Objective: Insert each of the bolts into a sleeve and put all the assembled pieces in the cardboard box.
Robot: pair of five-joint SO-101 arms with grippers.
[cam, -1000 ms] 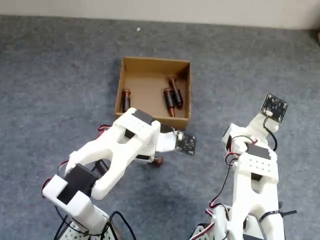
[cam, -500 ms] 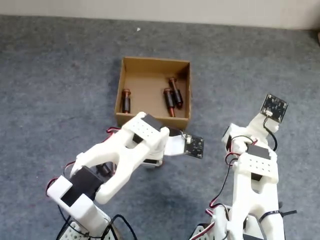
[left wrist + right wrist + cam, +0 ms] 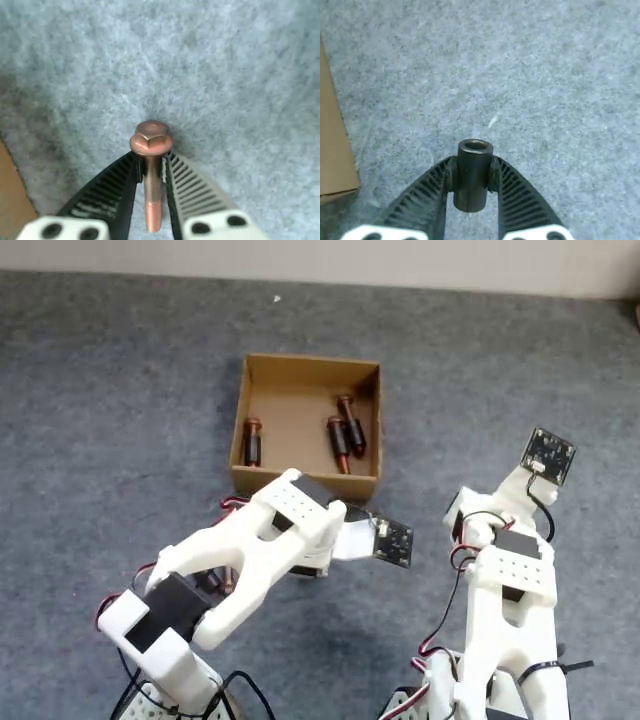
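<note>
On the left, the left arm (image 3: 250, 565) leans over the grey worktop (image 3: 120, 390), just in front of the cardboard box (image 3: 305, 481). Its left hand (image 3: 151, 159) is clamped on a copper-coloured bolt (image 3: 151, 140). The fingers pinch the shank just under the hex head, which points away from the wrist, and the threaded end runs back between them. Carpet-like worktop lies below the bolt.

The box sits open a little further back. Three assembled pieces lie flat on its floor: one (image 3: 252, 443) by the left wall and two (image 3: 338, 442) (image 3: 351, 424) close together near the right wall.

To the right, well apart from the box, is the right arm (image 3: 510, 580). Its right hand (image 3: 471, 166) grips a dark sleeve (image 3: 470, 192) by the sides, bore facing outward, above bare worktop.
</note>
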